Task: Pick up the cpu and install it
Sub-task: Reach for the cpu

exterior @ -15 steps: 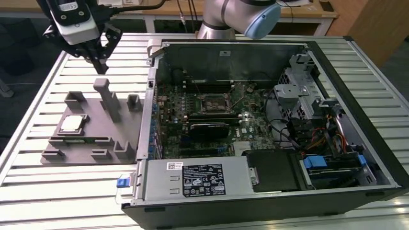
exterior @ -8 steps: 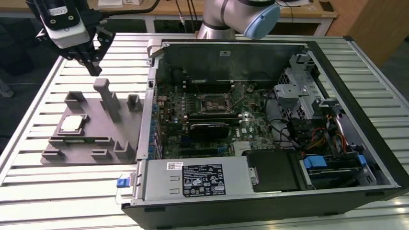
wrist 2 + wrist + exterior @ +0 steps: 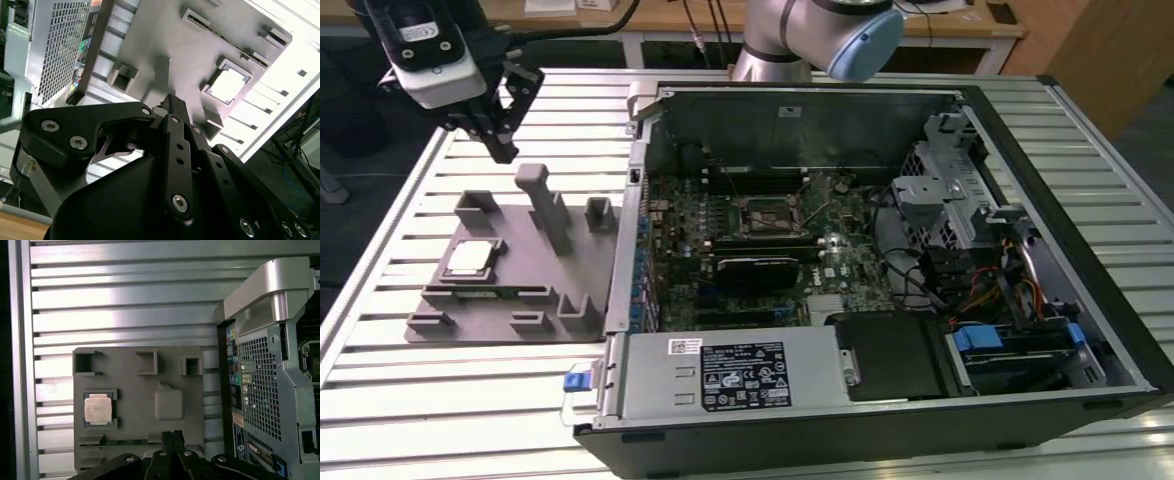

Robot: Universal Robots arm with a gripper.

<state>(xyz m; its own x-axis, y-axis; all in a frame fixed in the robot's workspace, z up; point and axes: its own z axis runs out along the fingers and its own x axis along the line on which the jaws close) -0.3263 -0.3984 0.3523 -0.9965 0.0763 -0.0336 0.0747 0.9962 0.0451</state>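
- Gripper (image 3: pixel 503 150) hangs in the air, pressed together tip to tip with nothing between, as both wrist views show (image 3: pixel 172 436) (image 3: pixel 172 102).
- Below the gripper and well apart from it, the cpu (image 3: pixel 470 258) lies flat in a square pocket of the grey fixture (image 3: pixel 520 300), its shiny metal top facing up; it also shows in the first wrist view (image 3: pixel 97 408) and the second wrist view (image 3: pixel 229 84).
- In the exterior view the gripper is over the far end of the fixture, with the cpu nearer the camera than the gripper.
- A thin green circuit strip (image 3: pixel 125 442) sits in a slot of the fixture just beside the cpu, also lower than the gripper.
- The fixture rests on a slatted metal surface (image 3: pixel 454 400) beneath the gripper.
- To the exterior view's right of the gripper stands an open computer case (image 3: pixel 881 430) on its side, touching or just beside the fixture.
- Inside it, well apart from the gripper, the motherboard (image 3: pixel 841 265) lies exposed with its black-framed socket (image 3: pixel 767 212) holding no chip.
- The arm (image 3: pixel 827 35) reaches in from behind the far edge of the case.
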